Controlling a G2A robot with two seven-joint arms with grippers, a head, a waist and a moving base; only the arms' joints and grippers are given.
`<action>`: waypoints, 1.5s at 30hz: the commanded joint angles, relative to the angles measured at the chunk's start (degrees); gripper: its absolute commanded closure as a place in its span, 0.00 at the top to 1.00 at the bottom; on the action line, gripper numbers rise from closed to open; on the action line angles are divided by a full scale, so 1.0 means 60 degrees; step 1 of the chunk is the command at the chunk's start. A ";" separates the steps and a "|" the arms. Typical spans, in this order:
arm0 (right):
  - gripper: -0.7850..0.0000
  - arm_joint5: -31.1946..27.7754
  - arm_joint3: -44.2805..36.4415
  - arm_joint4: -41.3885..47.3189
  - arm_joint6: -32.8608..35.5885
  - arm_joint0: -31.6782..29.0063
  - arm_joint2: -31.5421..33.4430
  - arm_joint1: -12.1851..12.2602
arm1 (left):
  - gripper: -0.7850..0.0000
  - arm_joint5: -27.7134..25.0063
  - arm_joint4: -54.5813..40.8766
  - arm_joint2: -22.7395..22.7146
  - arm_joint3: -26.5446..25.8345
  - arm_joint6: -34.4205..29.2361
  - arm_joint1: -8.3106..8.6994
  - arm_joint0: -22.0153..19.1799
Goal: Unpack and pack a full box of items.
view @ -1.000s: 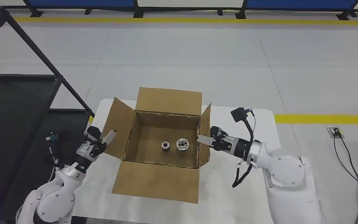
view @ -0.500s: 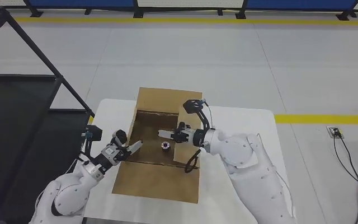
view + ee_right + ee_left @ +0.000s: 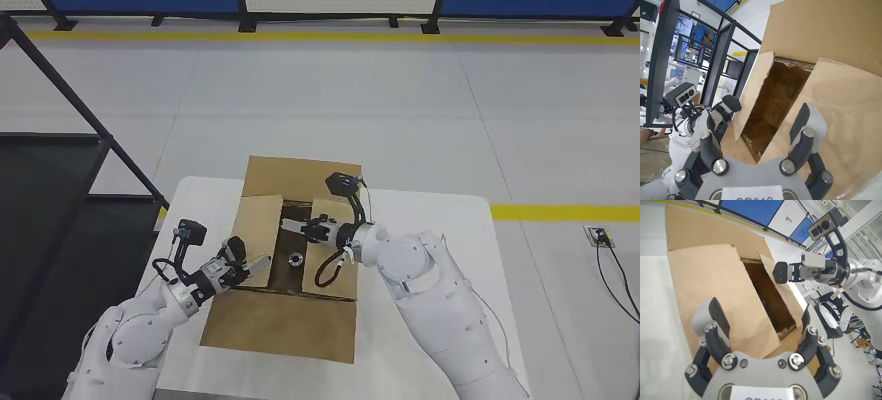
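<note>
**Both sets of fingers spread wide over a half-folded box**

We see the cardboard box standing in the middle of the white surface. Its left flap and right flap lean inward over the opening, with a dark gap between them.

The left gripper sits at the near left corner of the opening. In its own wrist view its fingers are spread wide and hold nothing. One hangs over the left flap and the other over the cardboard on the far side of the gap, with the flap's near corner between them. We cannot tell whether either finger touches the cardboard.

The right gripper hangs over the far part of the opening, its fingers likewise wide and empty. In its wrist view one finger lies above the right flap and the other beyond the gap, towards the left flap's edge. From the left wrist view, one of its pads sits right at the right flap's upper edge, but we cannot confirm contact.

A small round metal item lies on the box floor in the gap, lower than both grippers and apart from them. The flaps hide the rest of the floor. In both wrist views the interior is too dark for us to make the item out.
</note>
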 commanded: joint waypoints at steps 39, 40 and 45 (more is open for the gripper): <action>1.00 0.0560 0.1065 -0.0295 -0.0547 0.0547 -0.0561 -0.0052 | 1.00 -0.0237 -0.0112 0.0599 0.0454 -0.0304 0.0177 -0.0447; 1.00 0.0508 0.0971 -0.0286 -0.0554 0.0519 -0.0519 -0.0037 | 1.00 -0.0235 -0.0199 0.0528 0.0379 -0.0257 0.0188 -0.0426; 1.00 0.0146 -0.0092 -0.0317 -0.0442 0.0110 -0.0188 0.0102 | 1.00 -0.0294 -0.0566 -0.0035 -0.0193 -0.0100 0.0279 -0.0219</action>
